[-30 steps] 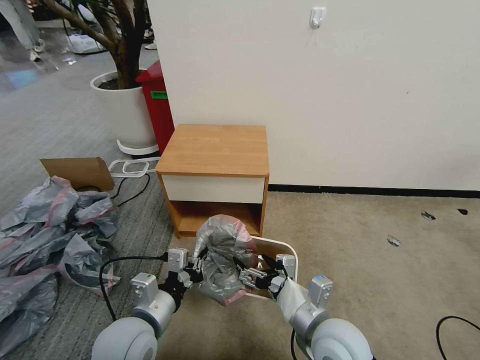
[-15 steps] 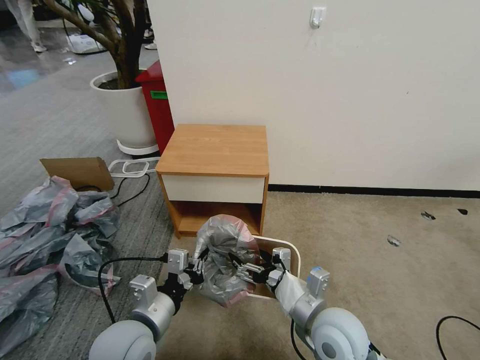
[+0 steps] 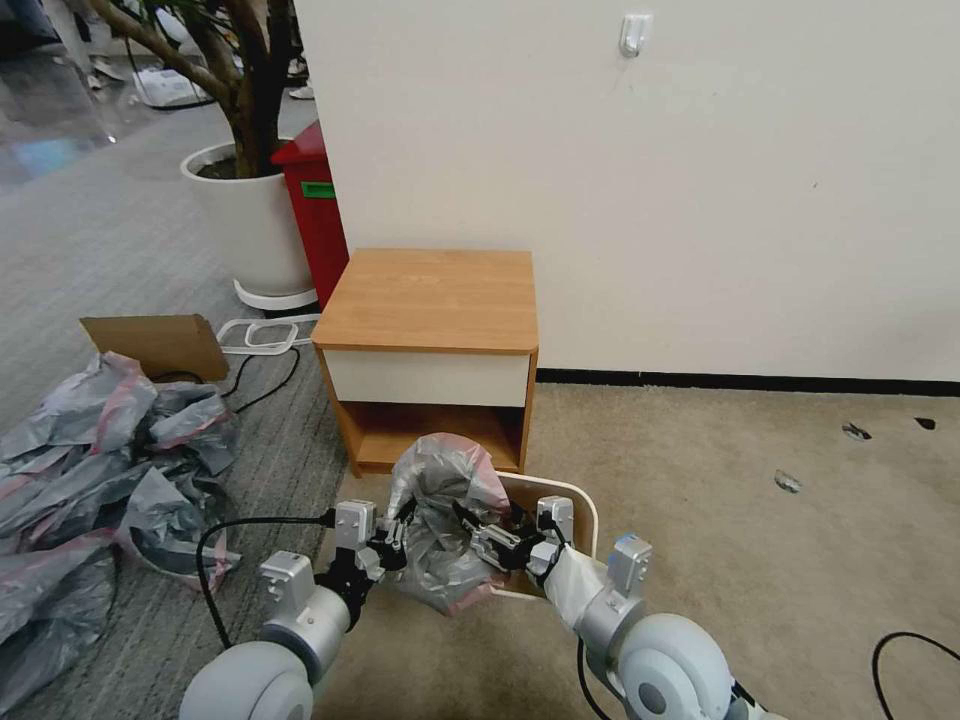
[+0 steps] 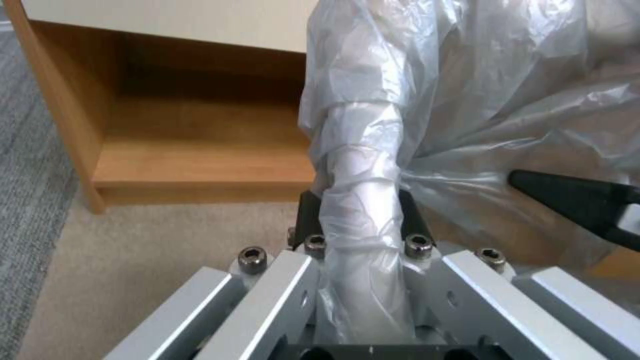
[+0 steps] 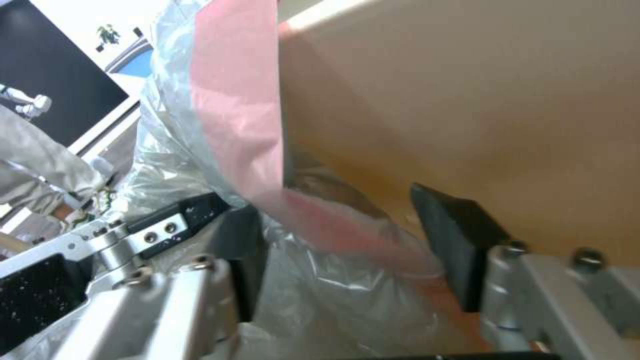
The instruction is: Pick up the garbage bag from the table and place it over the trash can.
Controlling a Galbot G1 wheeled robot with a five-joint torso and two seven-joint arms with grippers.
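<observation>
Garbage bag (image 3: 445, 535) is being held bunched above the trash can (image 3: 580, 505) by left gripper (image 3: 392, 543), jaws clamped; right gripper (image 3: 487, 540) jaws parted around its pink rim, likely slipping.

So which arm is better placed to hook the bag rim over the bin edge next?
Probably the right: the right gripper is closing around the garbage bag pink rim inside the trash can; the left gripper is clamped on a bunched fold outside.
</observation>
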